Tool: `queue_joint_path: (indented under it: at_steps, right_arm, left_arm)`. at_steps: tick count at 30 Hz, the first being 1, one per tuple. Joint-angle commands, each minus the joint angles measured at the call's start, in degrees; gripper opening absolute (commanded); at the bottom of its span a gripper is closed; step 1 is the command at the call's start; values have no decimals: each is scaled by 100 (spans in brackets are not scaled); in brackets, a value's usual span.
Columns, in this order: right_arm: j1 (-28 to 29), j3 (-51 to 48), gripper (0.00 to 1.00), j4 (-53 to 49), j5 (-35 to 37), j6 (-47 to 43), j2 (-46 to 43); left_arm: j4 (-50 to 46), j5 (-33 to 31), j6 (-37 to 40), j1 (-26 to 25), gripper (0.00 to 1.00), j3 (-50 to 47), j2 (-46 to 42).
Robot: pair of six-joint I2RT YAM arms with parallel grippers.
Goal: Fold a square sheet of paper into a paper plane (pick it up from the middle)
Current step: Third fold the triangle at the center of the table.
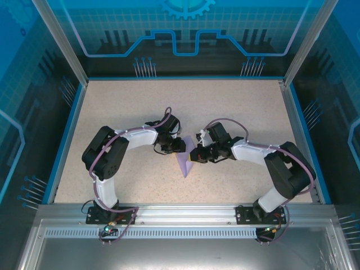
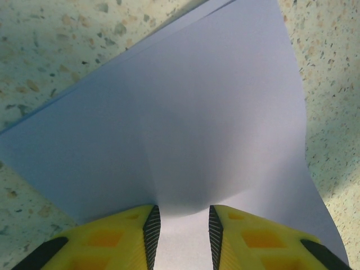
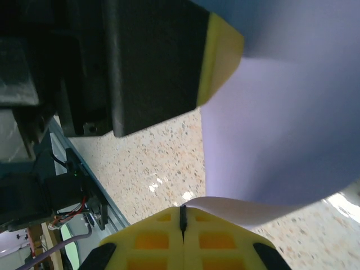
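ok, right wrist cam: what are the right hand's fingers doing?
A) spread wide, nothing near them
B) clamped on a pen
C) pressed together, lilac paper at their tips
C: the right hand has its yellow fingers meeting along a thin seam, and the lilac sheet of paper curls down to their tips.

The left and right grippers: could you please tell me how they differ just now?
The left gripper has its jaws apart, while the right gripper has its jaws shut. The sheet of paper lies loose across the left gripper's gap, but the right gripper apparently pinches its edge. Both are yellow and work the same sheet.
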Motion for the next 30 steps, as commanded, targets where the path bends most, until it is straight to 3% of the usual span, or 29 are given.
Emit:
queue_joint_path:
  at_steps: [1, 20, 30]
  right_arm:
    - [103, 211, 0, 269, -135, 73, 283]
    - [220, 568, 0, 106, 98, -136, 1112]
    - [246, 597, 0, 76, 124, -204, 1263]
  left_arm:
    - [-157, 111, 48, -11, 33, -56, 63]
    - [-1, 525, -131, 168, 34, -260, -552]
    - [-344, 332, 89, 289, 32, -245, -512]
